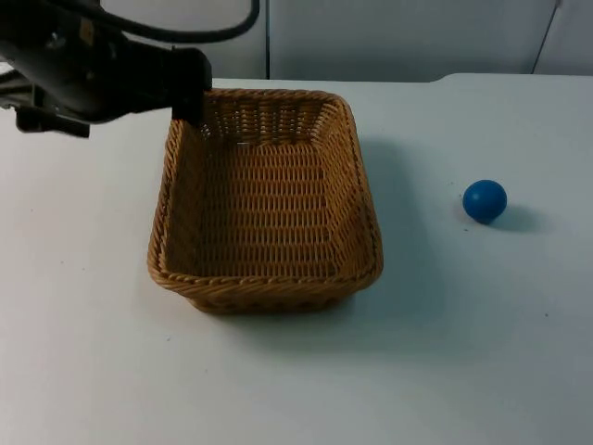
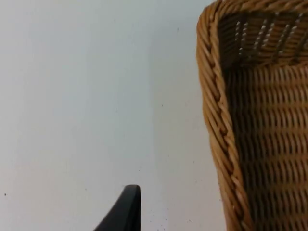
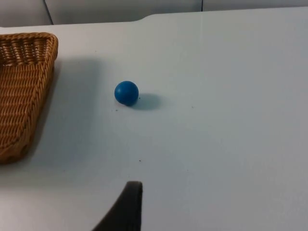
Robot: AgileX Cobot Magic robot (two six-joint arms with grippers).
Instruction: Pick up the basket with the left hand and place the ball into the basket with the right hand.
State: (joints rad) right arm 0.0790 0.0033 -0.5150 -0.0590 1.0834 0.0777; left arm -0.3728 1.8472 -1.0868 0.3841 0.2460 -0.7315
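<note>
A rectangular woven wicker basket [image 1: 264,209] sits in the middle of the white table, and nothing lies inside it. My left gripper [image 1: 191,91] is at the basket's far left corner, over the rim. The left wrist view looks down on that rim [image 2: 216,110] and into the basket, with bare table beside it. A small blue ball [image 1: 485,200] rests on the table to the right of the basket, well apart from it. The right wrist view looks across the table at the ball [image 3: 126,92] and one side of the basket [image 3: 21,91]; my right arm waits back from both.
The grey partition wall [image 1: 389,37] closes off the far edge of the table. Open white table [image 1: 445,371] lies in front of the basket and around the ball.
</note>
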